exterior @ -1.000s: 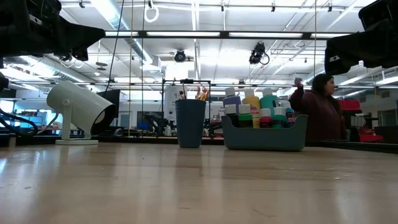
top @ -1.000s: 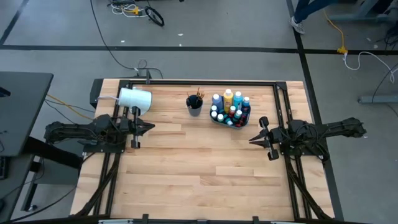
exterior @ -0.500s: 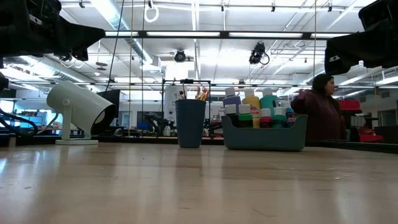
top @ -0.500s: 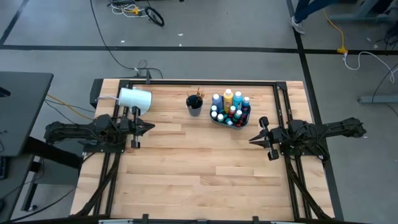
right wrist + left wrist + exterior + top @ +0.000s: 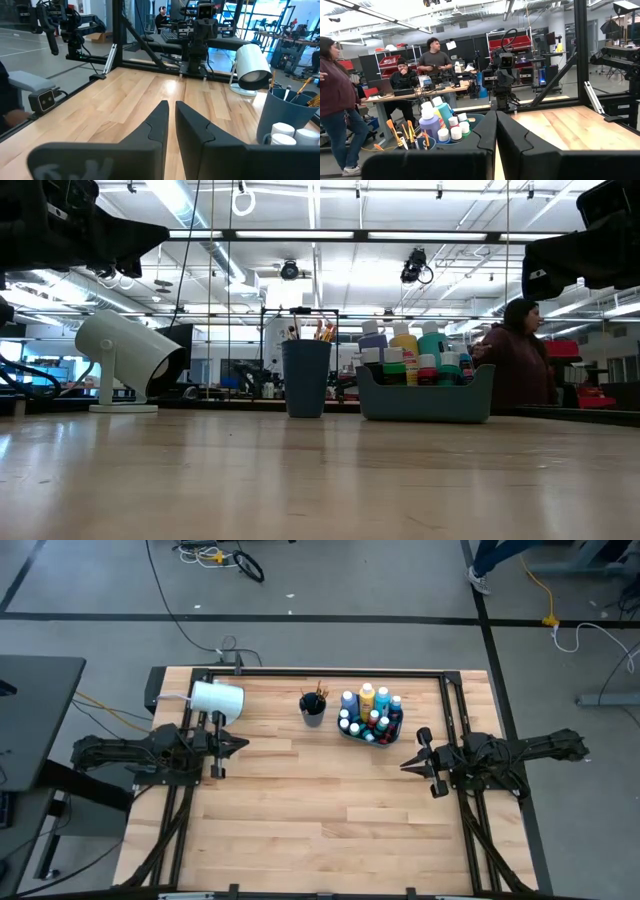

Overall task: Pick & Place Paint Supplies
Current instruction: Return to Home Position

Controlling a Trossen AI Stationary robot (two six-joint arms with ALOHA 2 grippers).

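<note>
Paint bottles [image 5: 370,712], round and white-capped, are crowding a plastic bin [image 5: 425,405] beside the cylindrical blue cup [image 5: 306,380] holding thin paintbrushes [image 5: 316,694]; left pincer [image 5: 243,744] and right pincer [image 5: 404,766] are hovering clenched, flanking the wood-plank tabletop [image 5: 320,805].

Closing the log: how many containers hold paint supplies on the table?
2. The blue cup with brushes stands at the far edge's middle; the bin of paint bottles sits just right of it. None looks hidden.
</note>
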